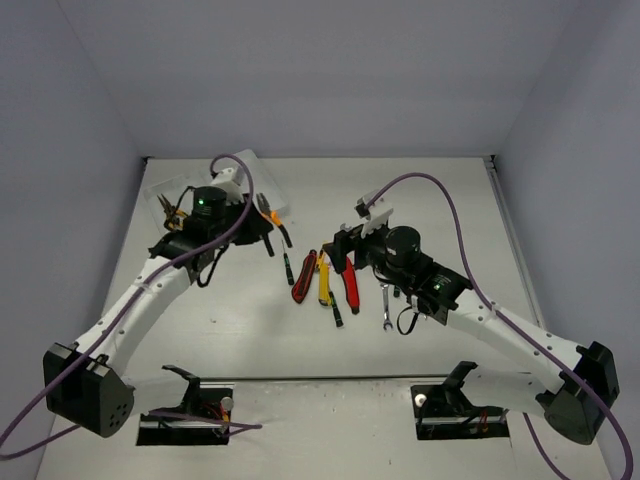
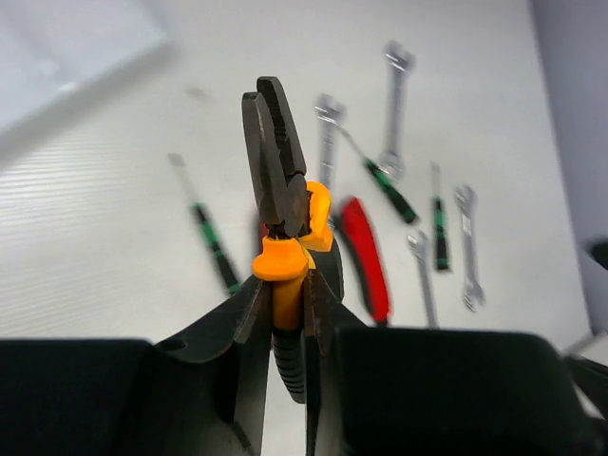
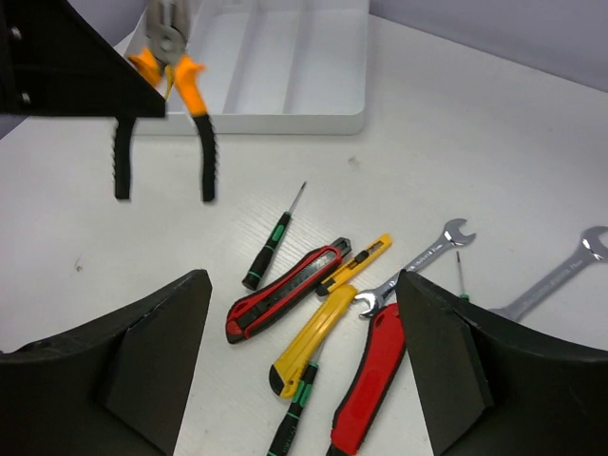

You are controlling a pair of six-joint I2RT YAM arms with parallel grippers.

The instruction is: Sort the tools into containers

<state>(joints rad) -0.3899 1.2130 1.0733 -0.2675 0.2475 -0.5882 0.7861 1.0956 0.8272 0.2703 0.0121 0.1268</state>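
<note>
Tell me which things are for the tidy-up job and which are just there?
For the job: orange pliers in the left gripper, second pliers, screwdrivers, wrenches, knives, tray.
Just there: purple cables, table.

Nothing legible in any view: no text, label, brand, number or sign. Stamping on the wrench (image 3: 556, 274) shank, if any, too blurred to make out. Bodies of the red utility knife (image 3: 372, 375) and the yellow utility knife (image 3: 313, 340) too small to resolve any lettering.
</note>
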